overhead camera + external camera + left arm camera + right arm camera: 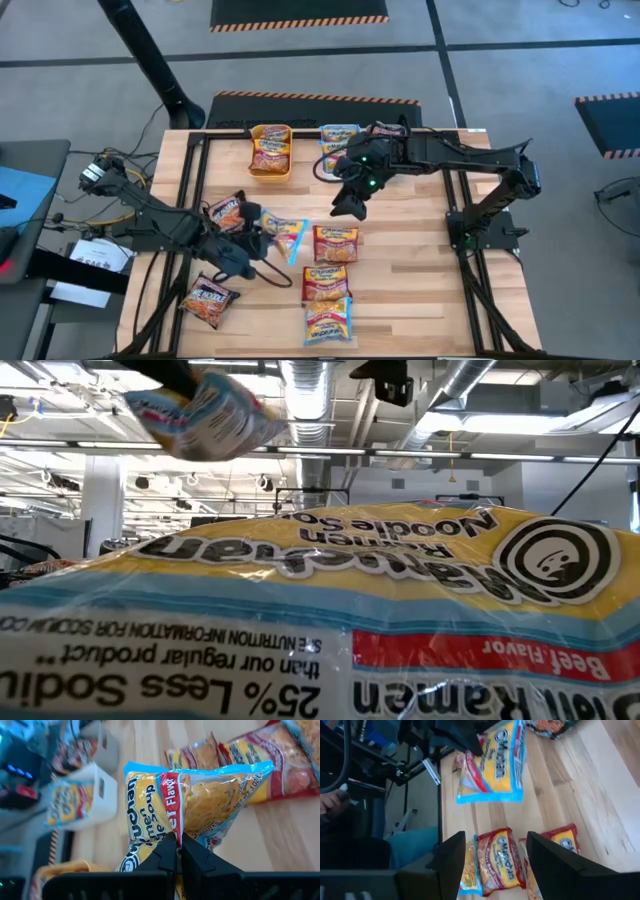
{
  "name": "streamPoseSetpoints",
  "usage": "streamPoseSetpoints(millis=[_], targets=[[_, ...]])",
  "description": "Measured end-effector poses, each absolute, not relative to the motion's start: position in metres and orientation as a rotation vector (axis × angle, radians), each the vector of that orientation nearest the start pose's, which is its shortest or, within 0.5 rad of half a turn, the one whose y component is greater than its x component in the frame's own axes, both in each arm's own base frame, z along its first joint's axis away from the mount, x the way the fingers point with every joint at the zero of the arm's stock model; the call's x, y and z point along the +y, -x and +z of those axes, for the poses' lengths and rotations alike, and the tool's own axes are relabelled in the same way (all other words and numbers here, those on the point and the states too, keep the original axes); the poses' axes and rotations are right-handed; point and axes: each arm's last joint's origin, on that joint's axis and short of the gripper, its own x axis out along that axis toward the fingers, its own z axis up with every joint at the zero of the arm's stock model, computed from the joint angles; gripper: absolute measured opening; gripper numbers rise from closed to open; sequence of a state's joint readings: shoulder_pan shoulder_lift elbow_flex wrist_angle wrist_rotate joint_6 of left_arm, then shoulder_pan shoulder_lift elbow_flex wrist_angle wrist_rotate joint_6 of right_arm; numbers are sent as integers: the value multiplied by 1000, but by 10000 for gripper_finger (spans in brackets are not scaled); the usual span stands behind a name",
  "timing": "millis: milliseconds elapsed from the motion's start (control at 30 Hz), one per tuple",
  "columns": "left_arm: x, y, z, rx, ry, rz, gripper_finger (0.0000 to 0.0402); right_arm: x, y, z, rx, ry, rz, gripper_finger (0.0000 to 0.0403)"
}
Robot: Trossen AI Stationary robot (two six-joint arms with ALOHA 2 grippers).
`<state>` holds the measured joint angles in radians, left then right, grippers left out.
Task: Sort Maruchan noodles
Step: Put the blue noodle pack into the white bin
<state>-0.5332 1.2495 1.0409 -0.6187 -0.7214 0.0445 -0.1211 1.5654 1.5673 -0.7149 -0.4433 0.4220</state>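
Left gripper (178, 851) pinches a blue-edged ramen packet (195, 802) by its crinkled edge, lifted above the table's middle.

Light, slippery film over brittle noodles; an edge seam looks the safest hold. Farther off, the right gripper (350, 205) hangs spread and empty over more packets (334, 244). The bins' contents are ramen packets too.

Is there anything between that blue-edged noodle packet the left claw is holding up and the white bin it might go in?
Nothing visible does. The left claw is shut on the blue-edged packet, lifted off the table. The right claw hangs open just in front of the white bin, near the way rather than squarely in it.
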Motion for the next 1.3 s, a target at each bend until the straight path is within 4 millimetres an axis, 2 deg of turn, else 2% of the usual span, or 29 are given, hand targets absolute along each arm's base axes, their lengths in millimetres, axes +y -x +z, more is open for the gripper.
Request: streamPoseSetpoints(millis=[300,600,767,833,900,967,1033,1300], targets=[[-114,-233,307,561,-659,163,0,-29,-334,368,735,-635,180,235],[-113,-238,314,505,-711,169,0,-30,-338,363,770,-791,119,235],[-113,-239,315,497,-724,174,0,-29,-351,345,834,-870,70,235],[-113,-239,315,495,-729,175,0,-30,-361,343,796,-867,85,235],[-113,-239,315,495,-730,176,0,-30,-361,337,832,-890,64,235],[-113,-238,315,502,-734,176,0,-32,-369,332,819,-890,69,235],[-113,-238,315,502,-735,175,0,-35,-368,326,853,-893,46,235],[-113,-238,314,507,-737,175,0,-41,-374,330,770,-772,131,235]])
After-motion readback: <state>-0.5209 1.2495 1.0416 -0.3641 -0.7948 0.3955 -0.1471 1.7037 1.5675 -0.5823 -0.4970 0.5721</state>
